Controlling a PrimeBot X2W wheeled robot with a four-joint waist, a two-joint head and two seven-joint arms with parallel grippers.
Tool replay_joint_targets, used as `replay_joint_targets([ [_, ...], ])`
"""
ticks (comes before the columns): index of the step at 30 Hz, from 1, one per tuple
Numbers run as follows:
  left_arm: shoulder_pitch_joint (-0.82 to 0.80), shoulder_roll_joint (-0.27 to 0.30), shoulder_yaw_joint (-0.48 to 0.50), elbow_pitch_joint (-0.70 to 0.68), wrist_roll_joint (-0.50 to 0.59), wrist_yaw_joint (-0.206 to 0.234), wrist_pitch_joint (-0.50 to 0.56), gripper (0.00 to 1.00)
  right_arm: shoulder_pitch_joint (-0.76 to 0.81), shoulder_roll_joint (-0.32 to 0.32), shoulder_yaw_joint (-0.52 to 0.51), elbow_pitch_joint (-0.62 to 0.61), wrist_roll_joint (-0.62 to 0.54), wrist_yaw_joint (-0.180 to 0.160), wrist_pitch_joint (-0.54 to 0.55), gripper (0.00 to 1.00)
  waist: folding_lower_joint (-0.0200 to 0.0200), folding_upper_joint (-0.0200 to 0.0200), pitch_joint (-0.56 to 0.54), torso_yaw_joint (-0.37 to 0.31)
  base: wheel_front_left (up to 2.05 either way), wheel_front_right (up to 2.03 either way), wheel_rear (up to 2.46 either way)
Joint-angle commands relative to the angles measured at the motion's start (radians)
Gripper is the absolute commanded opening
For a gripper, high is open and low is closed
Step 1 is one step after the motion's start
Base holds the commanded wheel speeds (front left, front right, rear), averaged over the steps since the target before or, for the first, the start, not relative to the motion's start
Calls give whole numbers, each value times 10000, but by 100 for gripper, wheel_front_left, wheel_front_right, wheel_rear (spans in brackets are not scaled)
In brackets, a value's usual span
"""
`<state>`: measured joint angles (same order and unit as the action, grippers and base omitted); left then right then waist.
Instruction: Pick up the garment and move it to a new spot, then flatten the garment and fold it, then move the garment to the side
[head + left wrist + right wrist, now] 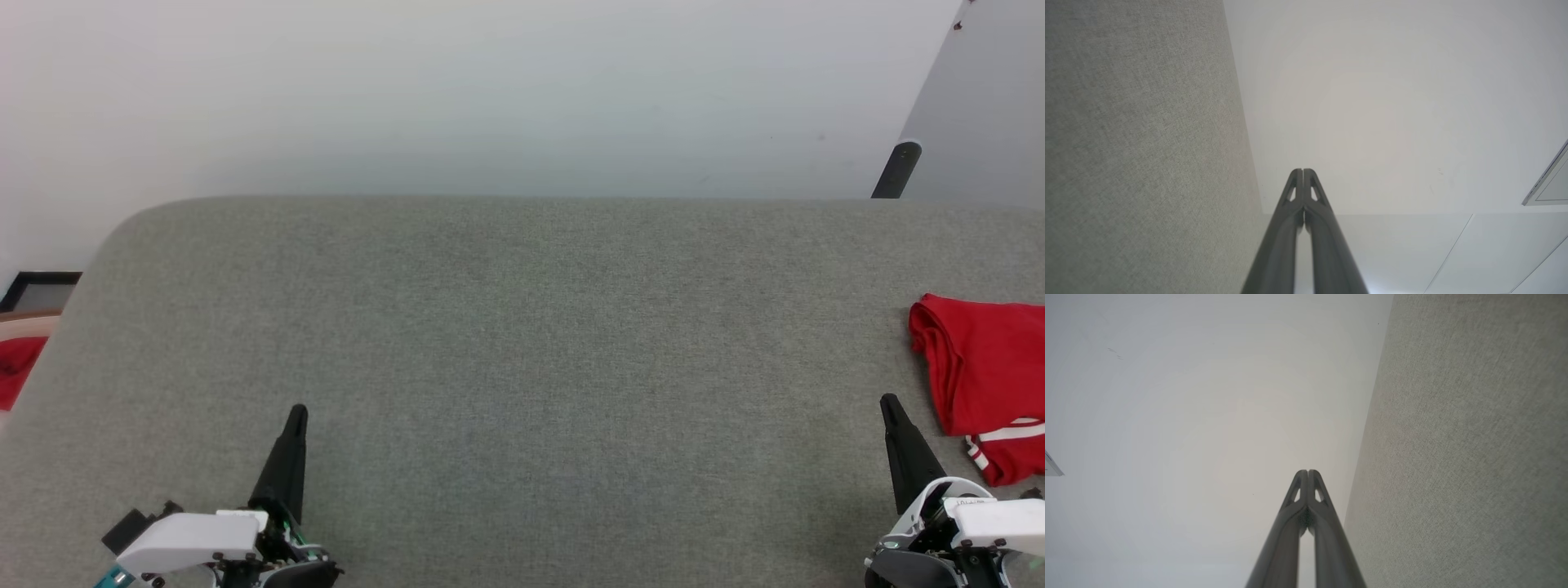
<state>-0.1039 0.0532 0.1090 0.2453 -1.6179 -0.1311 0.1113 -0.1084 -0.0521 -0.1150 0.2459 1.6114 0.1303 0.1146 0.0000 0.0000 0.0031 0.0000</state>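
Observation:
The garment point(992, 384), red with a red-and-white striped trim at its lower edge, lies folded at the far right of the grey fabric surface point(522, 343), partly cut off by the head view's edge. My right gripper point(888, 402) is shut and empty at the lower right, just left of the garment and apart from it. At the lower left my left gripper point(299, 411) is shut and empty, far from the garment. In the left wrist view my left gripper point(1303, 170) has its tips pressed together. The right wrist view shows my right gripper point(1307, 472) closed the same way.
A white wall point(490, 90) rises behind the surface's far edge. A dark post point(896, 170) stands at the back right beside a grey panel. Beyond the surface's left edge lies a red item with whitish bands near a dark frame point(37, 290).

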Motion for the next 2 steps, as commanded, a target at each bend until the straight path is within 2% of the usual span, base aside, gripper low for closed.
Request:
replay_joint_targets([
  [1, -113, -13, 34, 15, 40, 8, 30, 0, -29, 35, -2, 5, 16, 7, 13, 0, 0, 0, 0, 0, 0, 0, 0],
  [2, -113, -14, 36, 15, 42, 8, 31, 0, -29, 35, -3, 5, 16, 7, 13, 0, 0, 0, 0, 0, 0, 0, 0],
])
